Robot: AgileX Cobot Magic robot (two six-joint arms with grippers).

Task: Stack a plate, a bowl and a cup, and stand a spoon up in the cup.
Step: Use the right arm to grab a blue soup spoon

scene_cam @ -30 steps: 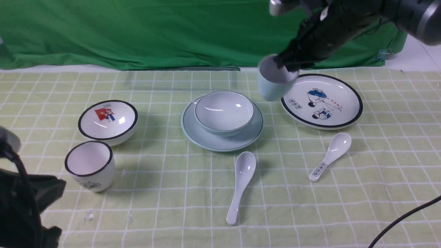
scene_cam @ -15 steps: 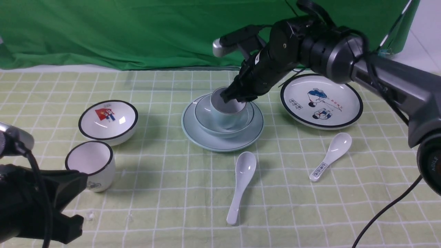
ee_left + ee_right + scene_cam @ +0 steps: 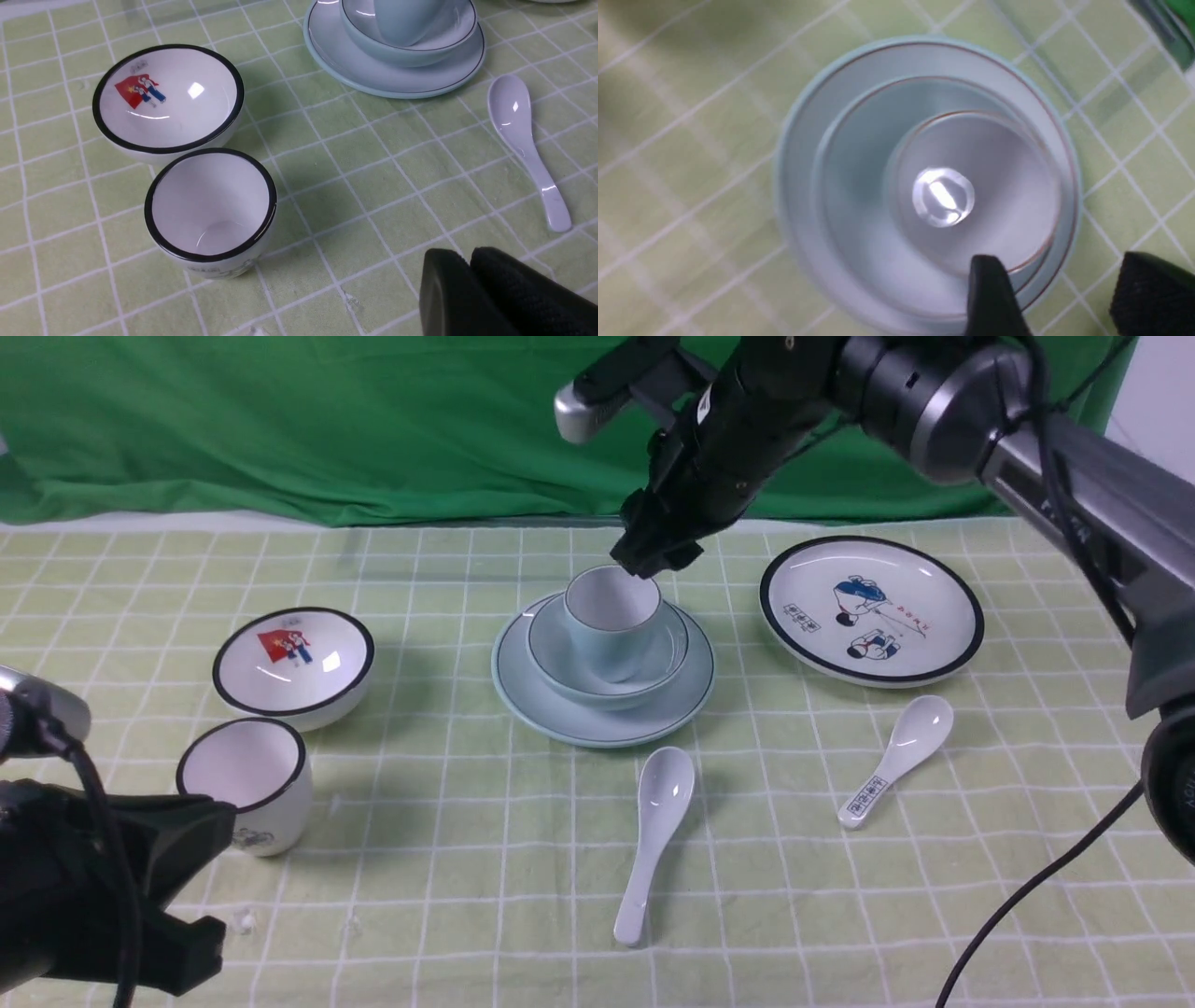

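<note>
Cup [image 3: 611,616]: stands upright inside the bowl [image 3: 553,649], mouth up, free of any grip. Bowl: sits centred on the plate [image 3: 512,677], mid-table on the checked cloth [image 3: 448,859]. Spoon [image 3: 653,831]: lies flat on the cloth just in front of the plate, scoop toward it, handle toward the robot, touched by nothing. Right arm: reaches in from the right edge, slants up and leftward across the green backdrop [image 3: 280,420], wrist bent steeply down. Right gripper [image 3: 655,558]: hangs just above the far rim of the cup, pointed down; released, jaws spread wide, nothing between them. From the right wrist: looks straight down into the cup, two black fingers [image 3: 992,298] well apart, one overlapping the cup's rim in the picture; contact or not, cannot tell. Left arm: sits low at the near left corner, well apart from the stack. Left gripper [image 3: 469,266]: clenched, pads pressed together, holds nothing, hovers above bare cloth near the black-rimmed cup [image 3: 245,779]. Behind that cup, just beside it: black-rimmed bowl [image 3: 294,658] with a red picture. Right of the stack: picture plate [image 3: 873,607], apart from it; in front of that plate, short printed spoon [image 3: 896,761].
</note>
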